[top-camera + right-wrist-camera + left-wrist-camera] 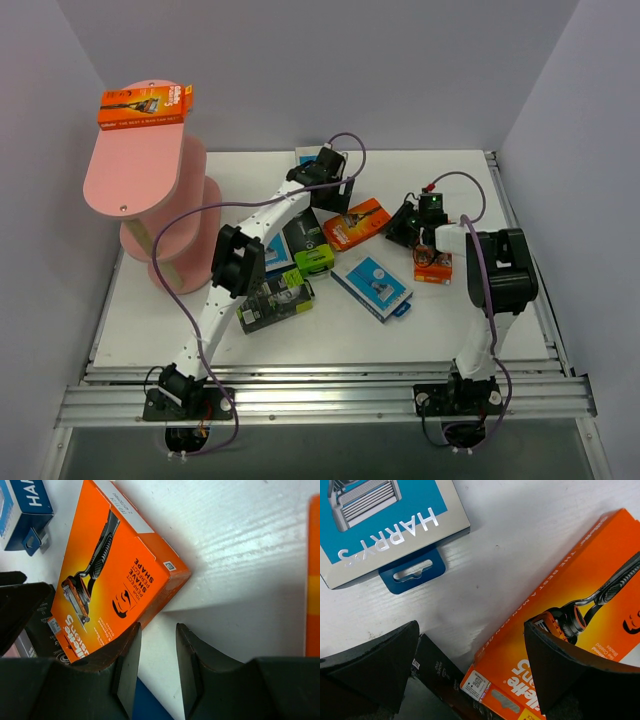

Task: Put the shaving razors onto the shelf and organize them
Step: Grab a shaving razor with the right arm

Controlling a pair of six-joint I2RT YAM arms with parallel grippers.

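One orange razor pack (pixel 145 105) lies on the top board of the pink shelf (pixel 135 185). The other razor packs lie on the white table. My left gripper (pixel 336 193) (pixel 470 630) hangs wide open over the table between a blue-and-grey pack (pixel 385 520), an orange pack (pixel 357 222) (pixel 560 620) and a black pack (pixel 437 677); it holds nothing. My right gripper (pixel 405 224) (pixel 157 652) stands open by a narrow gap over bare table, just off that orange pack's (pixel 115 580) corner.
Another orange pack (pixel 433 266) lies right of my right gripper. A blue pack (pixel 372 288) sits mid-table, and black-and-lime packs (pixel 275 300) lie under my left arm. Grey walls close in on the table at the back and on both sides.
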